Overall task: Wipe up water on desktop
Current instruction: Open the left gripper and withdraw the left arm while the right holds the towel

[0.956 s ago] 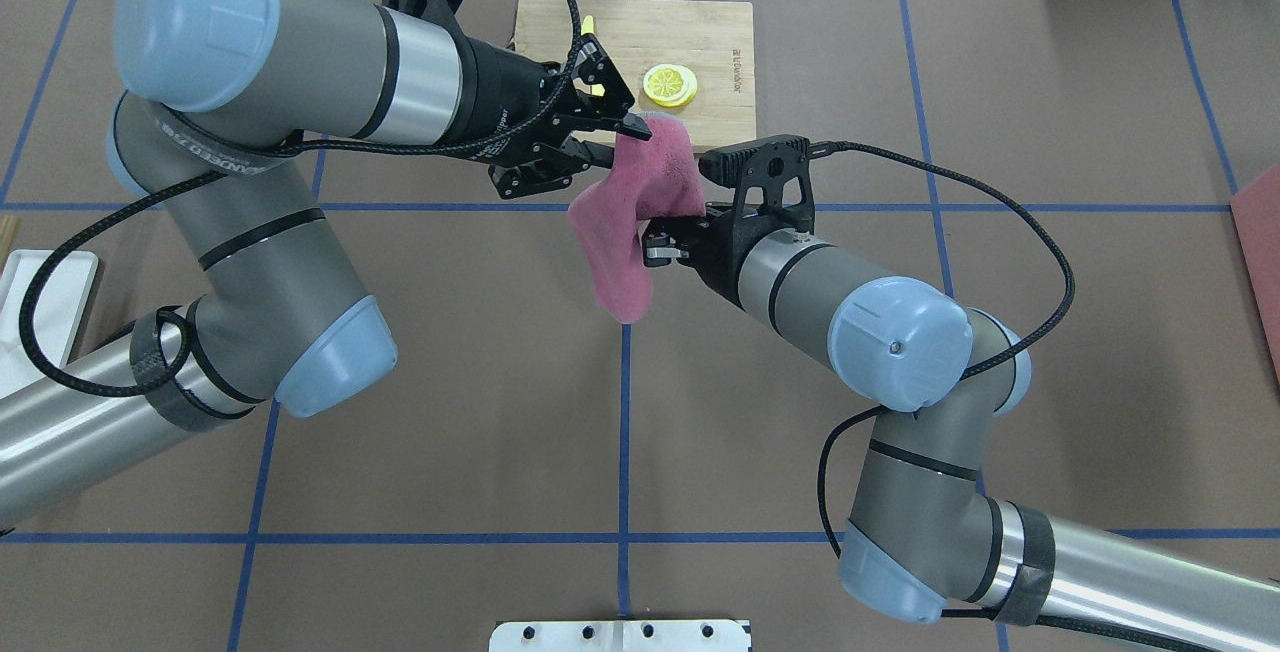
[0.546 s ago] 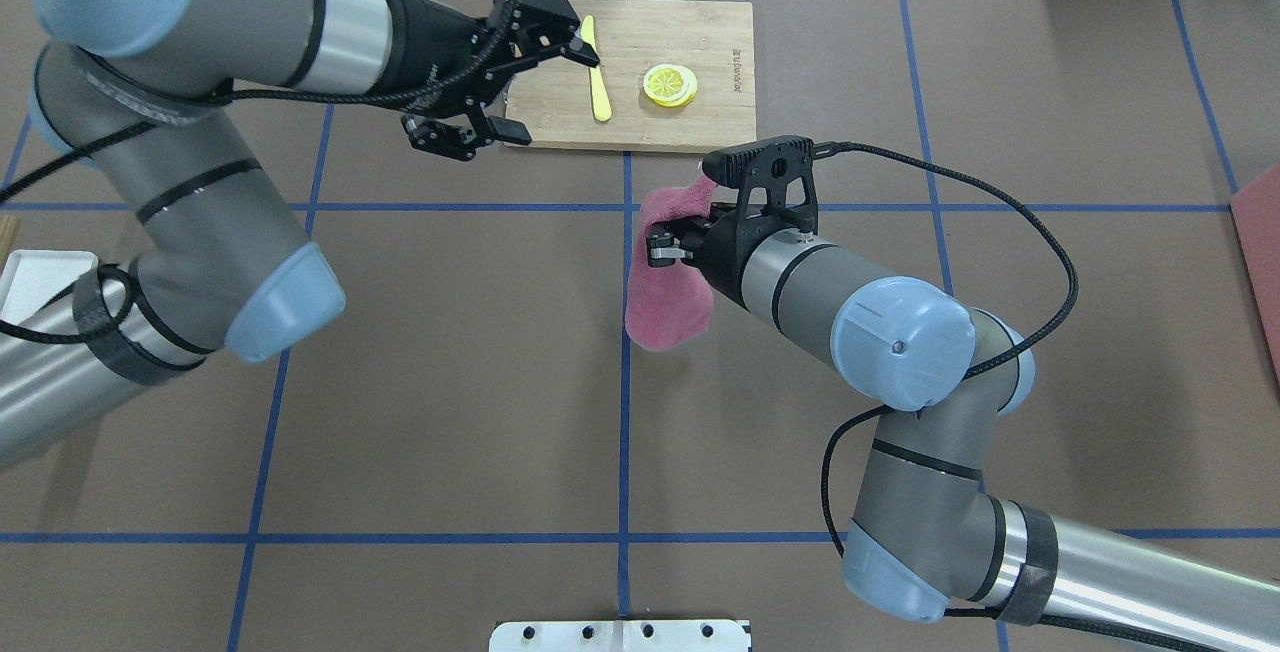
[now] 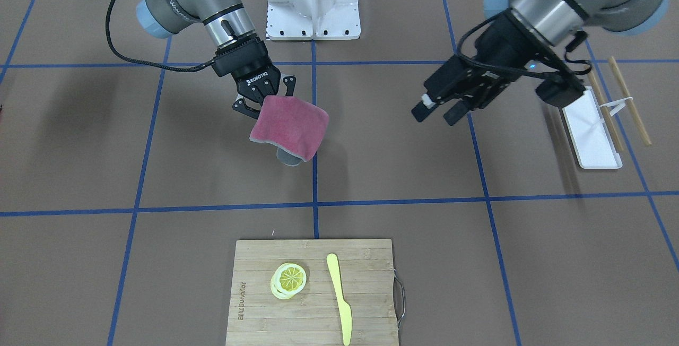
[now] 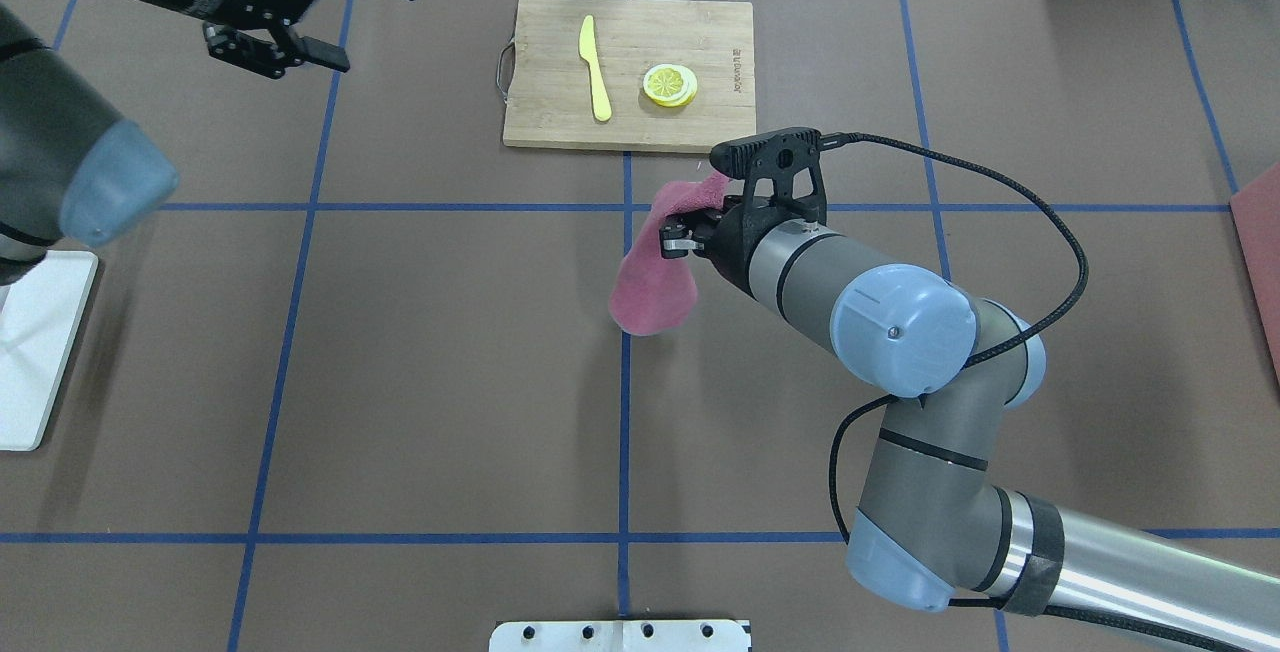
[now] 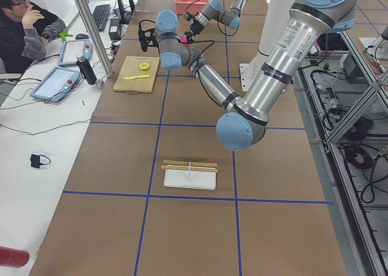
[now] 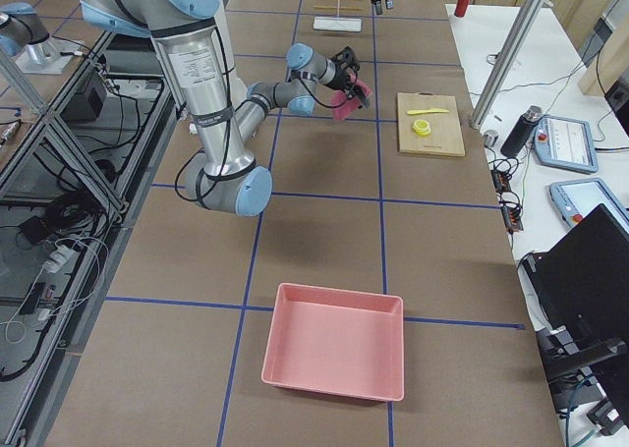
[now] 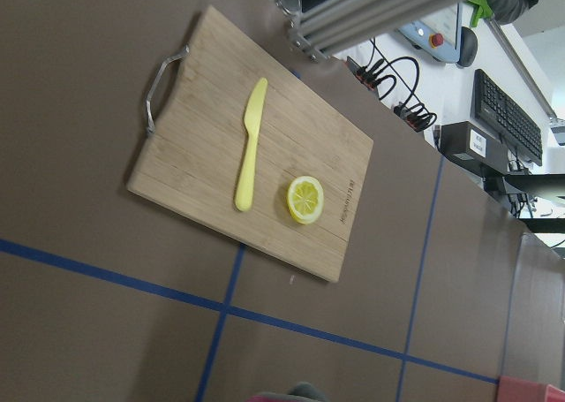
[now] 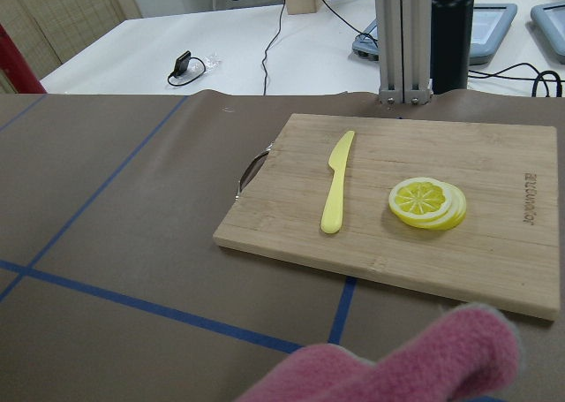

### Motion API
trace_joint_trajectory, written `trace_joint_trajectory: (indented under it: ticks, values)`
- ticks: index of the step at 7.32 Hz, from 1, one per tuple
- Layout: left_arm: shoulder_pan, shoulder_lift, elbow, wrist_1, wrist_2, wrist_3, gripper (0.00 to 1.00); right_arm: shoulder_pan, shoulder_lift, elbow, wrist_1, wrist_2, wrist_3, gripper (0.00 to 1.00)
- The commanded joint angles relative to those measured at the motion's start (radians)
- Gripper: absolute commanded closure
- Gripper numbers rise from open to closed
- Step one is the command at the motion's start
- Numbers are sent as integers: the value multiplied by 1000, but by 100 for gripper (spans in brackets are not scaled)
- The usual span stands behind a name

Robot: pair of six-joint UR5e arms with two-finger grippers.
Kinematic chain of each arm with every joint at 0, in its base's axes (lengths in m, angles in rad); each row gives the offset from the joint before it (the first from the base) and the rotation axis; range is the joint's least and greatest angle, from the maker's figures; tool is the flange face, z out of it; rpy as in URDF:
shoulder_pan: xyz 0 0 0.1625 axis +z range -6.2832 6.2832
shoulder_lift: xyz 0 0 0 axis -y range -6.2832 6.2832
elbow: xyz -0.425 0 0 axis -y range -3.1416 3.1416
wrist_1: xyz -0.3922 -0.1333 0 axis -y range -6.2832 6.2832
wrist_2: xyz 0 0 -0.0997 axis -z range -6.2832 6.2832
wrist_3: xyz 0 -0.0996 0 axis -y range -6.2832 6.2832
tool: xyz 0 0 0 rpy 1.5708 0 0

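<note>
The brown desktop (image 4: 450, 352) with blue tape lines fills the views. My right gripper (image 4: 680, 237) is shut on a pink cloth (image 4: 655, 287) and holds it hanging just above the desktop's middle. In the front view the right gripper (image 3: 262, 99) pinches the cloth (image 3: 289, 126) at its top edge, and a small grey patch (image 3: 289, 158) shows under its lower edge. The cloth's edge also shows in the right wrist view (image 8: 397, 367). My left gripper (image 4: 300, 17) is open and empty at the far left, on the right in the front view (image 3: 436, 114). I cannot make out any water.
A bamboo cutting board (image 4: 630, 72) with a yellow knife (image 4: 595, 67) and lemon slices (image 4: 670, 85) lies beyond the cloth. A white tray (image 3: 591, 133) and chopsticks (image 3: 628, 99) lie on my left. A pink bin (image 6: 334, 344) stands at the right end.
My left gripper let go of the cloth and pulled away to the far left, open. The cloth now hangs from the right gripper alone, which barely moved.
</note>
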Motion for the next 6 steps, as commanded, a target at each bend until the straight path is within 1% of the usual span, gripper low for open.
trace_joint_trajectory:
  ticks: [1, 2, 3, 4, 6]
  values:
    - [-115, 59, -1, 72, -97, 205, 2, 25, 0, 70, -189, 8, -12, 100]
    - [-138, 88, -2, 109, -100, 309, 2, 34, 2, 119, -301, 13, -33, 100]
    - [-175, 132, -1, 117, -100, 426, 2, 51, 2, 160, -380, 32, -41, 100]
    - [-221, 187, -1, 117, -94, 588, 2, 59, 0, 191, -432, 39, -50, 100]
    - [-291, 263, 7, 134, -85, 872, 2, 70, 2, 197, -454, 39, -55, 100]
